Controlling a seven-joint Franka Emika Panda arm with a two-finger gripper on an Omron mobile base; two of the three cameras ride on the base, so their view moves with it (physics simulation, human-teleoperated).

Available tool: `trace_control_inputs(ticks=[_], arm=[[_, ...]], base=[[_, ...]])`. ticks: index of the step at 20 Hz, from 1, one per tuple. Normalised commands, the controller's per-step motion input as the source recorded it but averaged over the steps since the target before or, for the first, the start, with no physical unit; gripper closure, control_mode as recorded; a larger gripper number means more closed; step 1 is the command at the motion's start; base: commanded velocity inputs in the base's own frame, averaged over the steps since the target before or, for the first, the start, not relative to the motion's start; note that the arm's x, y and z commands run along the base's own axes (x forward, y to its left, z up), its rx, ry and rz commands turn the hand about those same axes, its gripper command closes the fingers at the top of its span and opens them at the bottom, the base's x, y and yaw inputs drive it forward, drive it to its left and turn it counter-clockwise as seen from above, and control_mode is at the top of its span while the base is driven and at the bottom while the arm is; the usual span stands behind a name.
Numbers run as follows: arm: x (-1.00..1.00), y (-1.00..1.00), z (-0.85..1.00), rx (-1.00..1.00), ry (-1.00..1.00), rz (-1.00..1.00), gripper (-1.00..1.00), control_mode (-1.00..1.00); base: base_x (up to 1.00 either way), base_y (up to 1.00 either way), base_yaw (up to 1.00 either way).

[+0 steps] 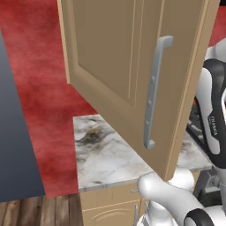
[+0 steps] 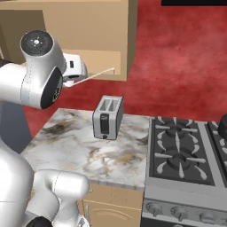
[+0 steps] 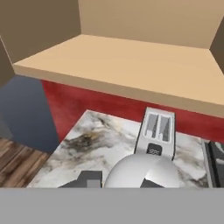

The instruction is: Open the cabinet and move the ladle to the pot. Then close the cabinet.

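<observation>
A red-walled kitchen: above the marble counter (image 2: 80,150), the cabinet (image 1: 119,66) stands open. Your end effector (image 2: 73,73), clamped on the ladle (image 2: 95,74), should withdraw level, clearing the toaster (image 2: 107,117).

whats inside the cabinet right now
The cabinet stands open, and the hand view shows a bare tan shelf and back wall with nothing resting on it. In the left base view its swung-out door covers the interior.
</observation>
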Motion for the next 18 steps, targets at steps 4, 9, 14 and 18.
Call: trace_control_inputs(ticks=[4,9,14,18], arm=[[0.00,0.00,0.00,0.00,0.00,0.00,1.00,1.00],[0.00,0.00,0.00,0.00,0.00,0.00,1.00,1.00],[0.00,0.00,0.00,0.00,0.00,0.00,1.00,1.00],[0.00,0.00,0.00,0.00,0.00,0.00,1.00,1.00]], base=[[-0.83,-0.52,-0.09],[-0.56,-0.99,-0.16],[0.13,-1.00,-0.11],[0.51,-1.00,-0.01]])
